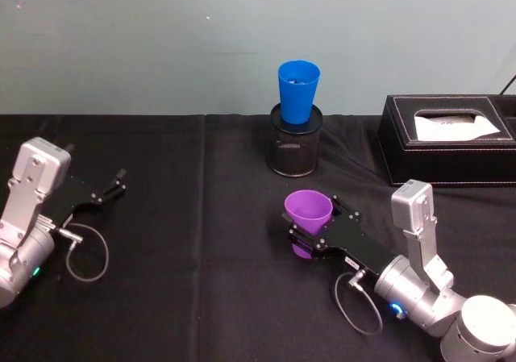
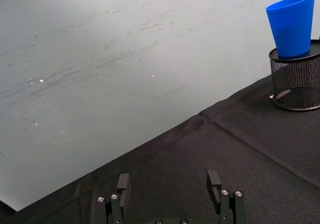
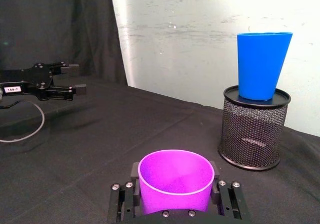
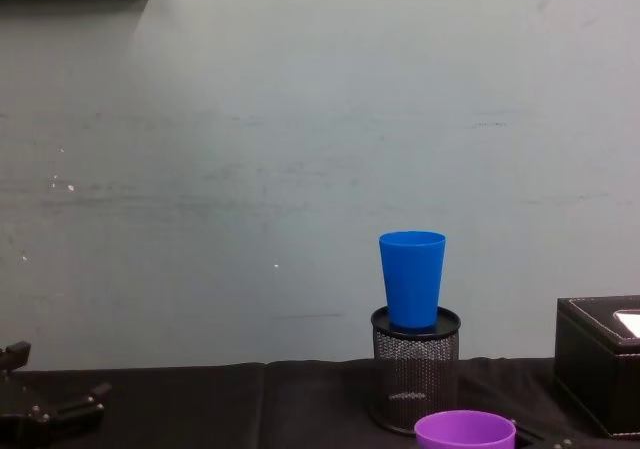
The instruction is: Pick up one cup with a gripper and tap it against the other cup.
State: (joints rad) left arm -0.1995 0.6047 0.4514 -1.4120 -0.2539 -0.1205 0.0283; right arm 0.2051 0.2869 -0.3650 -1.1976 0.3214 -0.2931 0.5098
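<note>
purple cup [image 1: 307, 214] mid-desk, toward right edge, pinched by right tool [image 1: 314, 231] | light, thin, slick: clamp gently below rim | blue cup [image 1: 297, 92] perched on mesh holder [image 1: 294, 146], tippy | left tool [image 1: 113, 184] spread, left edge

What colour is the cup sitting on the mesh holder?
Bright blue plastic tapered cup, clearest in the right wrist view.

Tissue box [image 1: 447, 140] beside blue cup [image 1: 297, 91]
</note>
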